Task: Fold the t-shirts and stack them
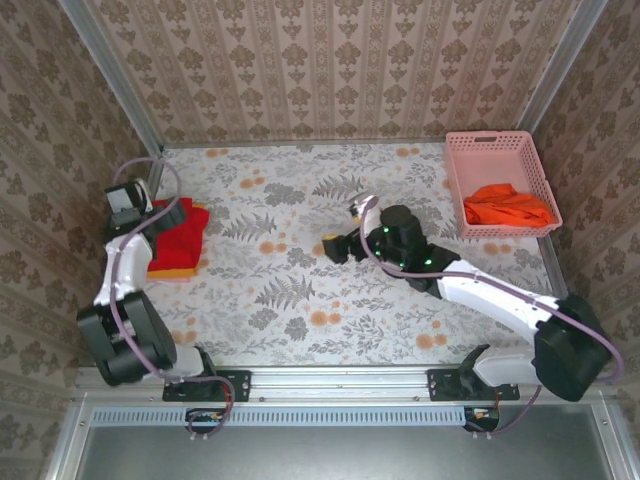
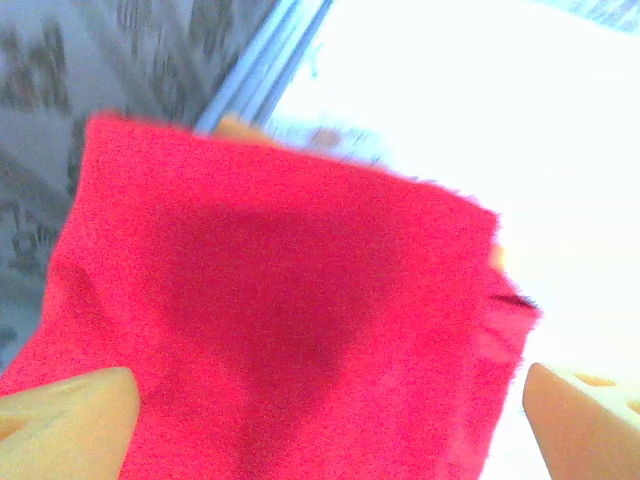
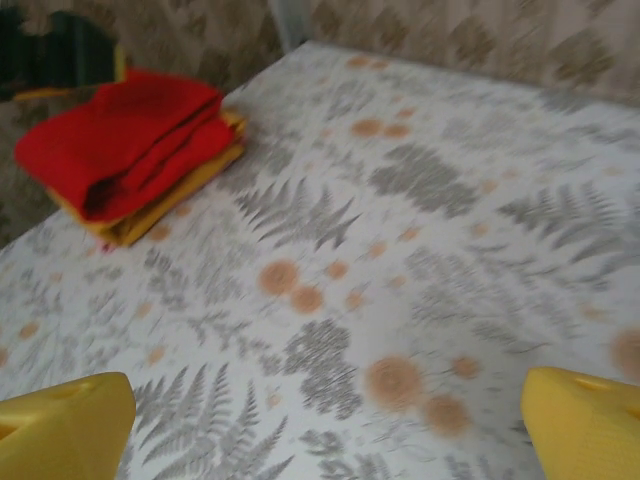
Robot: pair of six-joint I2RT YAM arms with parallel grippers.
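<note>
Red t-shirt (image 1: 180,222) folded atop yellow t-shirt (image 1: 172,270) at the table's (image 1: 300,310) left edge starts the stack; left hand (image 2: 320,405) and right hand (image 3: 320,420) are spread wide, empty.

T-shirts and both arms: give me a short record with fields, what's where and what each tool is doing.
stack: red t-shirt folded, lying on the folded mustard-yellow t-shirt, left side of the table
basket: pink lattice basket at the far right corner, holding the crumpled orange t-shirt
left tool: open, close over the red t-shirt, gripping nothing; contact unclear
right tool: open, empty, above bare mid-table, facing the stack
remaining: orange t-shirt not yet folded or stacked
</note>
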